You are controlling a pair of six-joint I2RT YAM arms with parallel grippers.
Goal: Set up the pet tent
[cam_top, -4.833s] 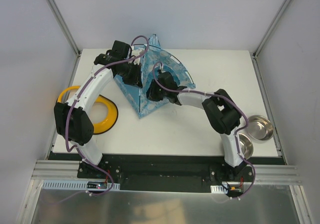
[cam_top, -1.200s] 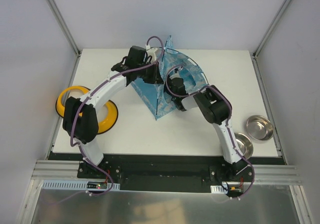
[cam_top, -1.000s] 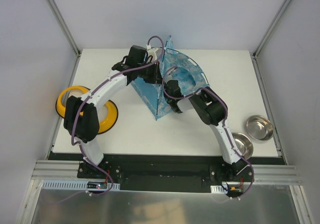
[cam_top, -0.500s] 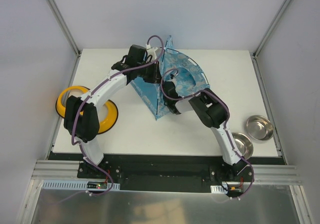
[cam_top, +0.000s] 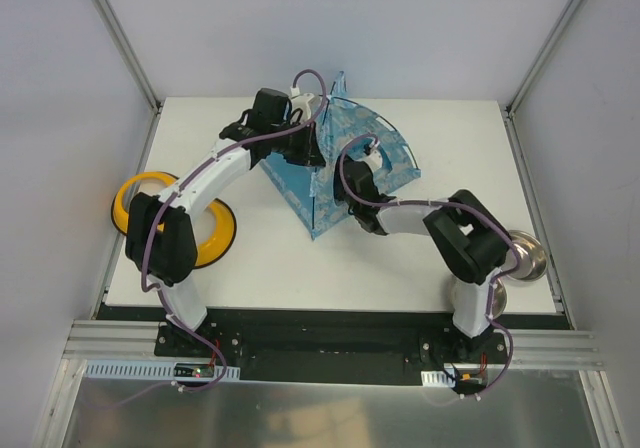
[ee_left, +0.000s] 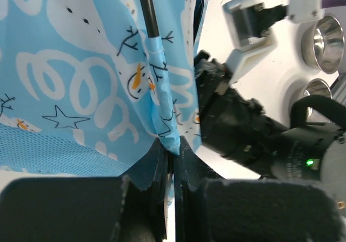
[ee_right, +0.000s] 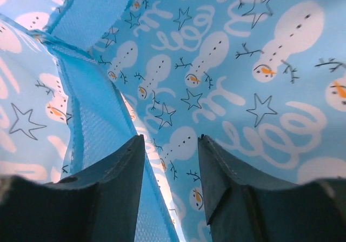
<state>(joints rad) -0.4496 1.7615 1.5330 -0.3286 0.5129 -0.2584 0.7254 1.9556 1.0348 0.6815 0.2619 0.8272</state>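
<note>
Snowman-print fabric pet tent (cam_top: pixel 392 146), soft and peaked: left jaws pinch its pole sleeve (ee_left: pixel 162 91); right jaws parted, empty.

The tent (cam_top: pixel 385 143) is light blue fabric with white snowmen and a thin black pole (ee_left: pixel 147 7). It stands half-raised toward the table's (cam_top: pixel 250 258) far middle.

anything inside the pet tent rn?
Only the right end effector shows inside the pet tent, jaws apart and empty, fabric and mesh ahead. The rest is covered by the walls and arms.
</note>
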